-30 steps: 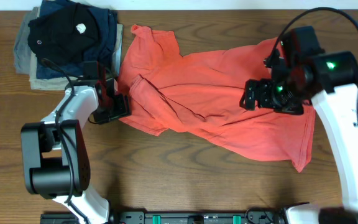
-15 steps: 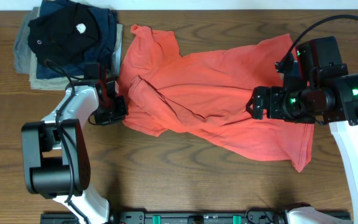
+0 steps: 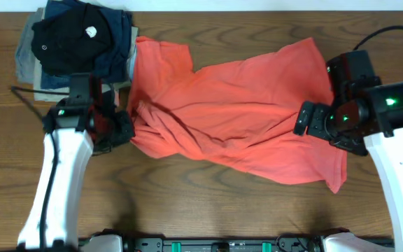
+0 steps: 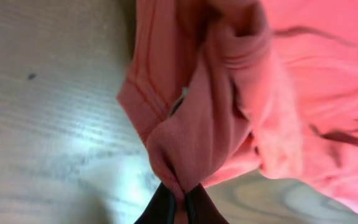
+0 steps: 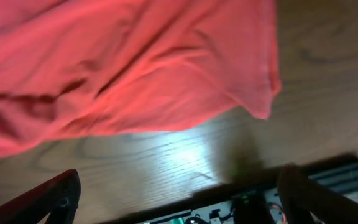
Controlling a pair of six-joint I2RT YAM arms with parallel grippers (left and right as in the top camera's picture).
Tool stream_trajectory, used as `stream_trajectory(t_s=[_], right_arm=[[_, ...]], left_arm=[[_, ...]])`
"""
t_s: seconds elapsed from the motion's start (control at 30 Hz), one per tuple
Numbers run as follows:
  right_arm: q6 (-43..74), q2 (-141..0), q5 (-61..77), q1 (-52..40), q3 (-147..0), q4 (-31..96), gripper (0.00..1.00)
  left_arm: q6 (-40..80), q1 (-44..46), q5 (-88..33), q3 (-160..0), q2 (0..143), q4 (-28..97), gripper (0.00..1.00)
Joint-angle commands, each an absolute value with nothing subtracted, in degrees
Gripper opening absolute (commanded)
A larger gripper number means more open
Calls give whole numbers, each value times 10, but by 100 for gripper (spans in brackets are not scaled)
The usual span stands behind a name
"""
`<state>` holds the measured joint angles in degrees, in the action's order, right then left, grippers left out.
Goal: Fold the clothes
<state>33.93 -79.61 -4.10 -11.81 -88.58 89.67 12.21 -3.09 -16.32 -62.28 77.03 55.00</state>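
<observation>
Change since a second ago: the left end effector [image 3: 122, 127] has closed and is now clamped on the bunched 9 o'clock edge of the T-shirt [image 3: 236, 112], while the right end effector [image 3: 308, 120], fingers wide apart, has drifted toward 3 o'clock. The coral T-shirt lies crumpled and creased across the middle of the counter [image 3: 208, 210].

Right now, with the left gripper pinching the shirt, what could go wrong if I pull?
The left gripper holds only a small bunch of the shirt; a pull might slip it free. The right gripper is open, holding nothing, so the shirt could drag and bunch. The folded pile lies beside the shirt and might get disturbed.
</observation>
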Motion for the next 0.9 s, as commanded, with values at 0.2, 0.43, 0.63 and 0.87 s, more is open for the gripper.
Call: stream_trajectory(t_s=[0.2, 0.43, 0.63, 0.87], right_arm=[[418, -793, -68, -115, -750, 828, 99], [418, -793, -58, -72, -657, 788, 99], [407, -793, -24, 2, -558, 724, 99], [387, -793, -18, 94, -496, 675, 99]], left_arm=[[130, -31, -116, -622, 718, 587, 7], [130, -31, -109, -621, 741, 593, 7], [130, -31, -109, -621, 763, 594, 10], [130, -31, -109, -621, 773, 596, 10]])
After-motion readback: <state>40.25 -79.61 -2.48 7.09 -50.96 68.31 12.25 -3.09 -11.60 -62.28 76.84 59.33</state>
